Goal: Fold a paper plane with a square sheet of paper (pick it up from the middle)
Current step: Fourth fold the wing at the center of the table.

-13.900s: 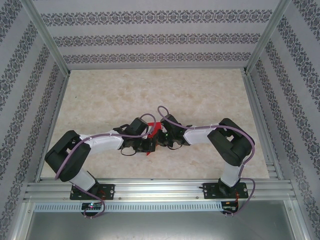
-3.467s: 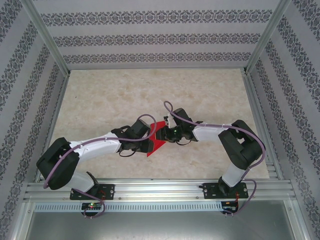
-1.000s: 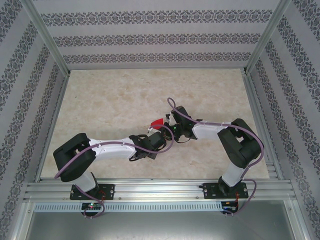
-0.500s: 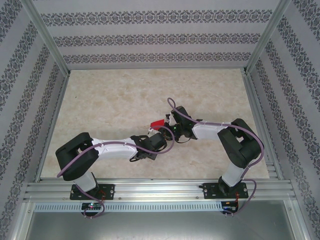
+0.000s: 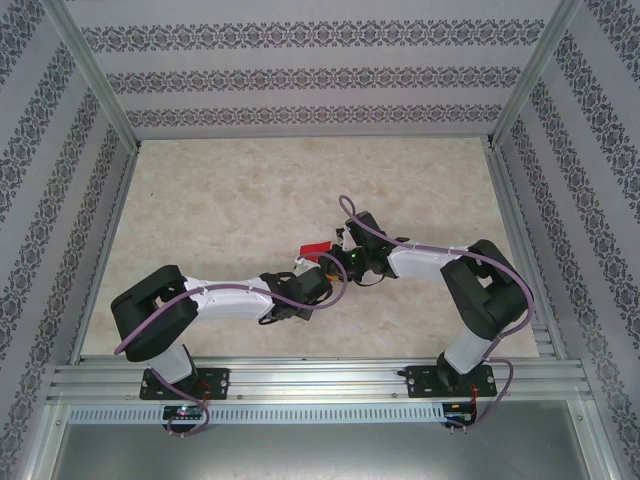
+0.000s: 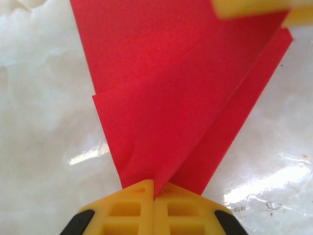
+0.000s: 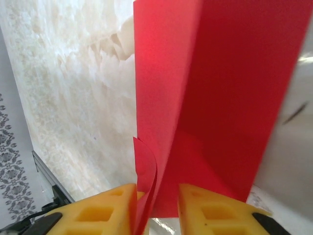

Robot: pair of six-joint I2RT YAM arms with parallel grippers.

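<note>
Presently: plane [image 5: 316, 247], red paper, part-folded, near the middle of the table [image 5: 220, 200]. Left gripper [image 6: 154, 190] pinched tight on its narrow end; right gripper [image 7: 156, 192] narrowly parted, paper loose between. Likely feather-light, limp, easily creased; best held at the layered centre crease.

No writing, label, brand, number or sign is legible on anything in view.

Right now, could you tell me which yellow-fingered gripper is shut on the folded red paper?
The left gripper: its jaws meet on the red paper; the right gripper stands open.
</note>
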